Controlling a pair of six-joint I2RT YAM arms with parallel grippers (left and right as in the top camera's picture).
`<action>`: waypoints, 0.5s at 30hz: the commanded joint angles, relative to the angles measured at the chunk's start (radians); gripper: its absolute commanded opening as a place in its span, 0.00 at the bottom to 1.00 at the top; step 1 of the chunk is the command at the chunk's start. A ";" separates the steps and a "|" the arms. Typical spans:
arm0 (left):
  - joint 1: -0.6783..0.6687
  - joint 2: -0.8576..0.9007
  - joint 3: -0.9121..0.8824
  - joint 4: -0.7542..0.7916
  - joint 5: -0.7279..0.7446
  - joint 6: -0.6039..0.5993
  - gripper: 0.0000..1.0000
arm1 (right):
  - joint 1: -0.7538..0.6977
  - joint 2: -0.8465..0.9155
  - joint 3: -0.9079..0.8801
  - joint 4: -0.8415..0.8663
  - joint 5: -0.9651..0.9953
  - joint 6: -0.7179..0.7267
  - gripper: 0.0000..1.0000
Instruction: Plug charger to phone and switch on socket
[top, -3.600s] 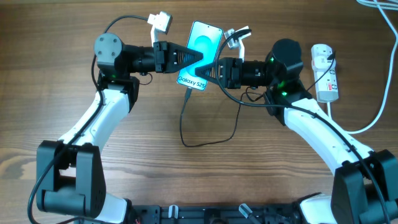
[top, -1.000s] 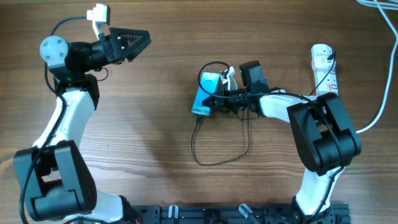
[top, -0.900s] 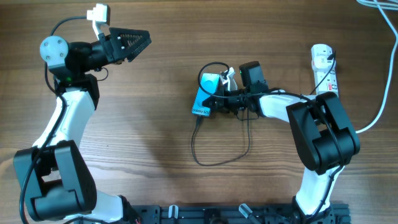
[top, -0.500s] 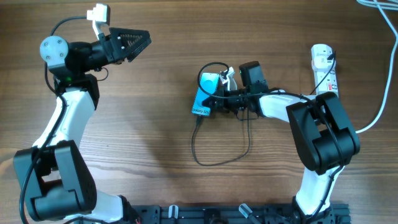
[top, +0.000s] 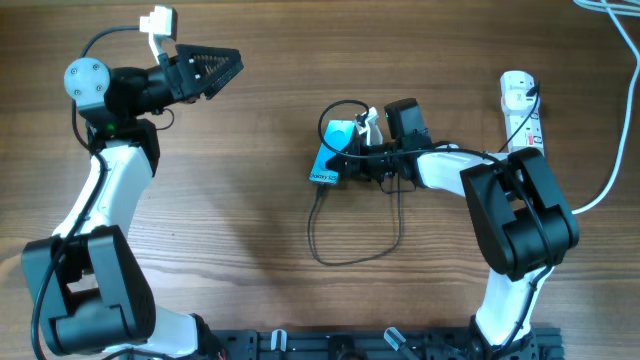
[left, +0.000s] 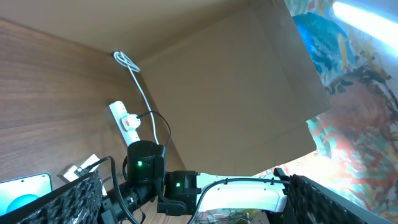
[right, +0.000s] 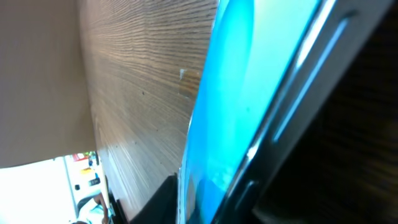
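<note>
The phone (top: 328, 158) stands tilted on its long edge at the table's middle, turquoise screen facing left. My right gripper (top: 346, 156) has it between its jaws. In the right wrist view the phone (right: 249, 93) slants large through the frame, with wood showing to its left. The thin black charger (top: 350, 260) loops on the wood below, and one end meets the phone's lower end. The white socket (top: 524, 120) lies at the far right. My left gripper (top: 205, 72) hangs wide open and empty at the upper left, far from the phone.
A thick white cord (top: 610, 180) curves from the socket off the right edge. The left wrist view looks across at the right arm (left: 236, 193), the socket (left: 123, 117) and a brown board (left: 230, 87) behind the table.
Since the earliest frame the left gripper has left the phone and drawn back to the upper left, and the right arm has brought the phone lower. Over the last second nothing visibly moves.
</note>
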 joint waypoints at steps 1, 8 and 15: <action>0.003 -0.021 0.003 0.003 0.012 0.006 1.00 | 0.006 0.010 0.015 0.006 0.022 -0.019 0.31; 0.003 -0.021 0.003 0.003 0.012 0.006 1.00 | 0.006 0.010 0.015 0.006 0.032 -0.020 0.54; 0.003 -0.021 0.003 0.003 0.012 0.006 1.00 | 0.006 0.009 0.015 0.006 0.054 -0.019 0.64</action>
